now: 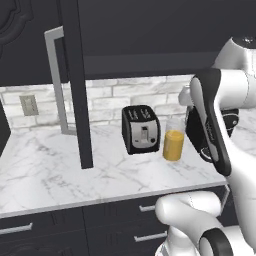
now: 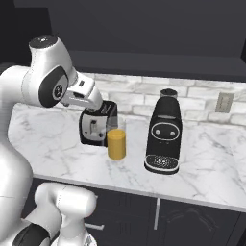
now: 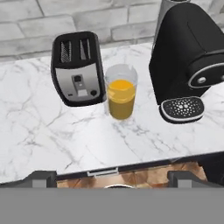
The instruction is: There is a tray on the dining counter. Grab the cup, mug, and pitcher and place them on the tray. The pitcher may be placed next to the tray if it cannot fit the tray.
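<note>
toaster (image 3: 78, 70): no readable text (only plain buttons)
coffee machine (image 3: 188, 57): no brand or label legible

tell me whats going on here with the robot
The arm faces a marble worktop against a brick wall, where the glass of orange juice stands between a toaster and a black coffee machine. The open end effector hangs off the front edge of the worktop, aimed at the glass and holding nothing. The glass stands upright and untouched, so fetching it for the tray looks like the step under way.
</note>
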### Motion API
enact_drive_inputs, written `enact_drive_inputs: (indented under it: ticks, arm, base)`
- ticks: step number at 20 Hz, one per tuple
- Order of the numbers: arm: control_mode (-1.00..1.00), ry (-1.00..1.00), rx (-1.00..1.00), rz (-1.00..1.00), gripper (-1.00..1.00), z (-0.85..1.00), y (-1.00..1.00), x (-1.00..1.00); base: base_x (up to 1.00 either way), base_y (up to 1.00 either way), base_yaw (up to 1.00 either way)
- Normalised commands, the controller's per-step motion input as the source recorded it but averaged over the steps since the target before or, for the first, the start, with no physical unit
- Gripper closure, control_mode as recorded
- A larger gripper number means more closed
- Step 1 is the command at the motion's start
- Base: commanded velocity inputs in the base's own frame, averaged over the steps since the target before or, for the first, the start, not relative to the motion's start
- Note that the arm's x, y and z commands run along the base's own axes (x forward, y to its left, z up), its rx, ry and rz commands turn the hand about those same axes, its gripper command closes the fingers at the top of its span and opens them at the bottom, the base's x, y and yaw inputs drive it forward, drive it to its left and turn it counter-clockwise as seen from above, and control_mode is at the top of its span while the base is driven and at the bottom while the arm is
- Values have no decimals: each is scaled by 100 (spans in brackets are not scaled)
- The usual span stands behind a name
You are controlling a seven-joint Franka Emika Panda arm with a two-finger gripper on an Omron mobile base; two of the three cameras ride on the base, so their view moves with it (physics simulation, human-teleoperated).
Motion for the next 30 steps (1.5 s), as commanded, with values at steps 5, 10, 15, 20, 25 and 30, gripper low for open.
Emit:
enact_drive_inputs:
  ticks: [5, 10, 15, 20, 25, 30]
  arm:
    - [-100, 6, 4, -5, -100, -50, 0, 3]
    - [-100, 0, 1, -7, -100, -43, 0, 5]
    - [-100, 0, 0, -7, -100, -27, 0, 9]
    - [-100, 0, 0, -7, -100, -29, 0, 19]
    - [-100, 0, 0, -6, -100, -34, 0, 25]
    - [-100, -1, 0, -5, -100, -34, 0, 17]
  base:
    - [0, 0, 0]
    - [0, 0, 0]
    - [0, 0, 0]
    - [0, 0, 0]
    - [0, 0, 0]
    - [0, 0, 0]
